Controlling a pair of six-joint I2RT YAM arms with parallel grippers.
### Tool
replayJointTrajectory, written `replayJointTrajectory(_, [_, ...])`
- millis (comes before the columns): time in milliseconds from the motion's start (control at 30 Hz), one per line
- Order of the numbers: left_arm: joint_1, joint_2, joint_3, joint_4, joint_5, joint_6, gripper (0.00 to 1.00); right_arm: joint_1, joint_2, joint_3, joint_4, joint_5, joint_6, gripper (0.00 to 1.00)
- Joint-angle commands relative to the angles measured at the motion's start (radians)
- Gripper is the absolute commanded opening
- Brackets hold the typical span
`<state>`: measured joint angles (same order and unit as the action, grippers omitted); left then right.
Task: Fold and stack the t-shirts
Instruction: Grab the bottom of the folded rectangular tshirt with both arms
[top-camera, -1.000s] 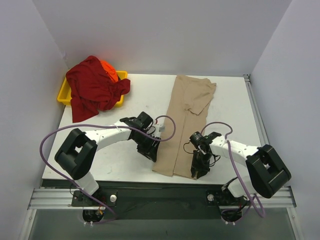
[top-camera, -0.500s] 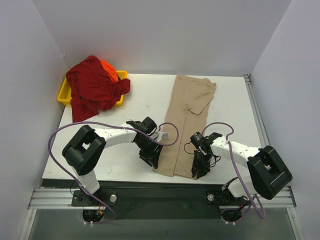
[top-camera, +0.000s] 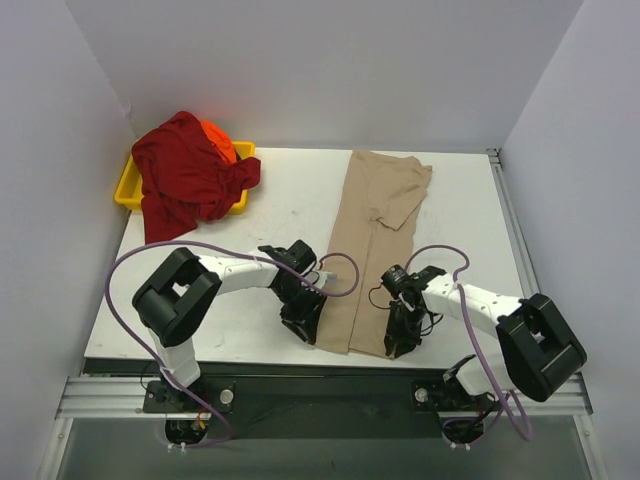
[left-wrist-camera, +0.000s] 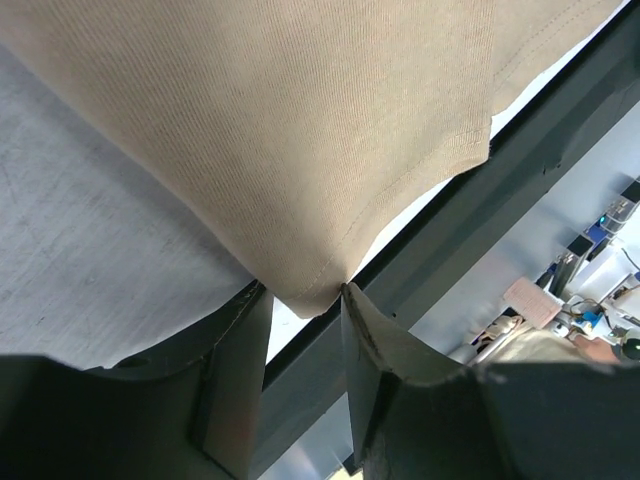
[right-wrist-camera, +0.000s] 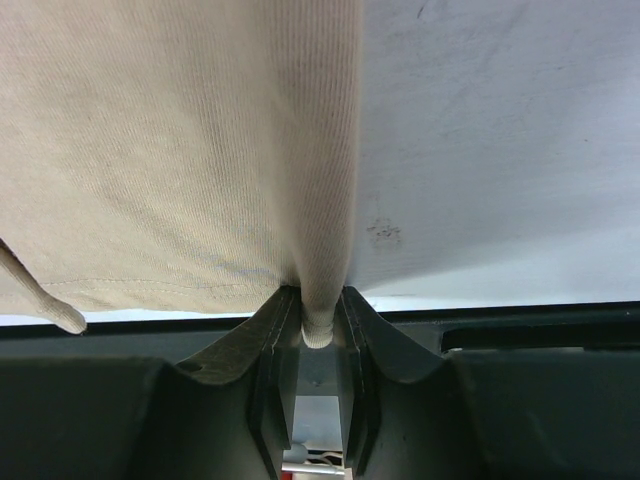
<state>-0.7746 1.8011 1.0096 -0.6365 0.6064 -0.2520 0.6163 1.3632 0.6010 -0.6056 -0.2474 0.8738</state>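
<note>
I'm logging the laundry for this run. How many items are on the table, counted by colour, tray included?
tan t-shirt: 1
dark red t-shirt: 1
orange t-shirt: 1
yellow tray: 1
Total: 4

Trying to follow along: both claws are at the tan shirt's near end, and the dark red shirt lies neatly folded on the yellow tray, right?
Not folded: the top view shows the dark red shirt crumpled and draped over the yellow tray. Both the left gripper and right gripper are at the near end of the tan shirt.
</note>
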Motion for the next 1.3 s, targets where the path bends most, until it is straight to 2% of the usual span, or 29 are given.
replayJointTrajectory(0, [-0.009, 0.017, 0.007, 0.029, 0.003, -0.003, 0.44, 0.007, -0.021, -0.023, -0.068, 0.06, 0.021, 0.2])
replayJointTrajectory(100, [-0.012, 0.02, 0.007, 0.043, 0.004, -0.015, 0.42, 0.007, -0.026, -0.024, -0.068, 0.062, 0.024, 0.2])
replayJointTrajectory(200, [-0.012, 0.024, 0.006, 0.057, 0.006, -0.029, 0.35, 0.008, -0.027, -0.024, -0.068, 0.065, 0.027, 0.2])
replayJointTrajectory(333, [-0.012, 0.034, 0.003, 0.077, 0.021, -0.038, 0.1, 0.01, -0.029, -0.024, -0.068, 0.066, 0.027, 0.18])
replayJointTrajectory(433, [-0.012, 0.024, -0.005, 0.084, 0.016, -0.043, 0.01, 0.014, -0.03, -0.023, -0.069, 0.062, 0.027, 0.1])
replayJointTrajectory(467, [-0.012, 0.018, -0.006, 0.08, 0.009, -0.044, 0.0, 0.014, -0.033, -0.023, -0.071, 0.06, 0.028, 0.03])
replayJointTrajectory(533, [-0.014, -0.009, -0.009, 0.072, -0.016, -0.047, 0.0, 0.019, -0.038, -0.02, -0.083, 0.053, 0.031, 0.0])
replayJointTrajectory(967, [-0.015, -0.172, -0.078, 0.034, -0.056, -0.067, 0.0, 0.085, -0.108, -0.027, -0.143, 0.031, 0.088, 0.0])
replayJointTrajectory(1100, [-0.014, -0.25, -0.068, 0.023, -0.091, -0.079, 0.0, 0.095, -0.156, 0.026, -0.219, 0.053, 0.109, 0.0])
replayJointTrajectory(1267, [-0.014, -0.272, 0.001, -0.009, -0.077, -0.073, 0.0, 0.095, -0.208, 0.124, -0.339, 0.094, 0.114, 0.0])
